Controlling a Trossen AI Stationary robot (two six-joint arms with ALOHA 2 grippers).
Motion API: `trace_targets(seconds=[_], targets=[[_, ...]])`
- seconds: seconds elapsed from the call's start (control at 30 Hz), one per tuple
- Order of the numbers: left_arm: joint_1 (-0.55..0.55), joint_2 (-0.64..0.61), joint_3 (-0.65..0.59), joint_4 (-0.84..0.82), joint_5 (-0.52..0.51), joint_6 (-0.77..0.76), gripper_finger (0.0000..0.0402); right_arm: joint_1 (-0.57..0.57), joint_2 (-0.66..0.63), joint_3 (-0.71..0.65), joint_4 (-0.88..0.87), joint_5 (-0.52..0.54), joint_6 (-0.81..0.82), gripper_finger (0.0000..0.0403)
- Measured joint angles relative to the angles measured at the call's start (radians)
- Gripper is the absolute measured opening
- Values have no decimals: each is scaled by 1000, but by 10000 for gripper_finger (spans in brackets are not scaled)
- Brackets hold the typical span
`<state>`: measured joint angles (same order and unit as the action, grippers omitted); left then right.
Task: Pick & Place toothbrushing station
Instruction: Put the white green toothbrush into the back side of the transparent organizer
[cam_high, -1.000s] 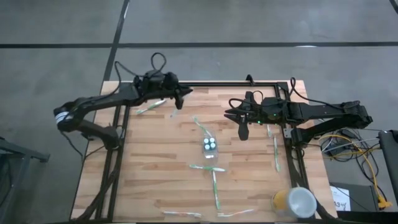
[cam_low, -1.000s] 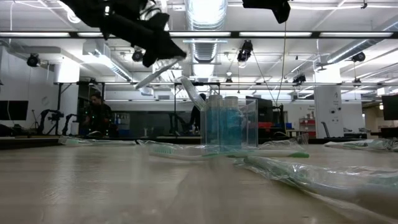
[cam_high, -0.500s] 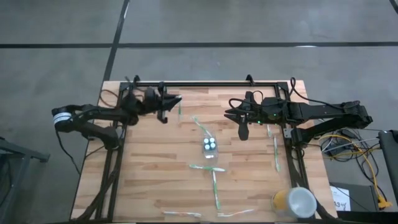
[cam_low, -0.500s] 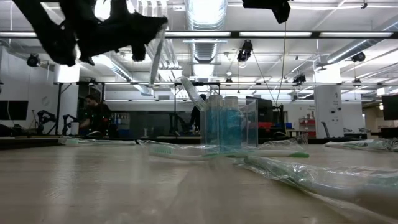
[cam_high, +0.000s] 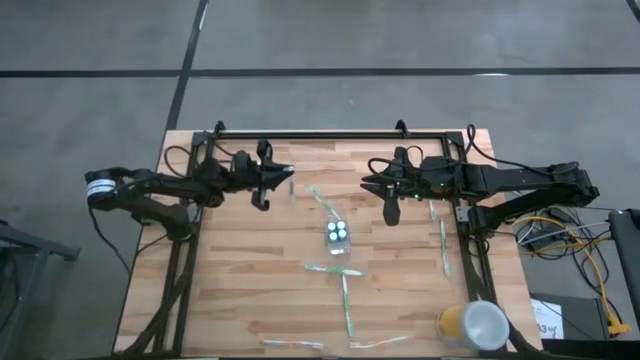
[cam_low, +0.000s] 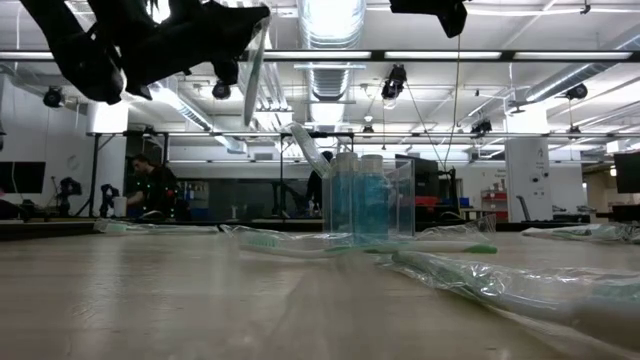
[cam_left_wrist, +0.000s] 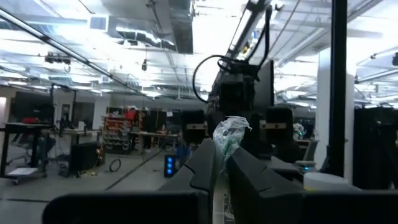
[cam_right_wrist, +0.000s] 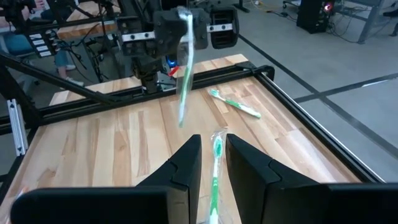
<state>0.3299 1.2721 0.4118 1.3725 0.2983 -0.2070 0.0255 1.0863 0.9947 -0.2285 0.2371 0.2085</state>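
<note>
The left tool (cam_high: 275, 186), clamped on a wrapped toothbrush (cam_high: 290, 185), has drawn back toward the table's left side.

A yellow cup with a white top (cam_high: 472, 326) stands at the wooden table's (cam_high: 250, 290) corner.

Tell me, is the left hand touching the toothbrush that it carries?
Touching. The right wrist view shows the left hand pinching the wrapped toothbrush, which hangs down above the table.
</note>
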Motion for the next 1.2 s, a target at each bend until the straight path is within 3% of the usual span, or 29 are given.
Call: trace_targets(seconds=[0.2, 0.43, 0.8, 1.2], targets=[[-54, 41, 53, -28, 0, 5, 31, 0, 0, 0, 0, 0, 0, 68], [-96, 188, 152, -28, 1, 5, 29, 0, 0, 0, 0, 0, 0, 68], [-99, 423, 367, -28, 113, -14, 31, 0, 0, 0, 0, 0, 0, 68], [-99, 536, 442, -18, 113, 1, 31, 0, 0, 0, 0, 0, 0, 68]])
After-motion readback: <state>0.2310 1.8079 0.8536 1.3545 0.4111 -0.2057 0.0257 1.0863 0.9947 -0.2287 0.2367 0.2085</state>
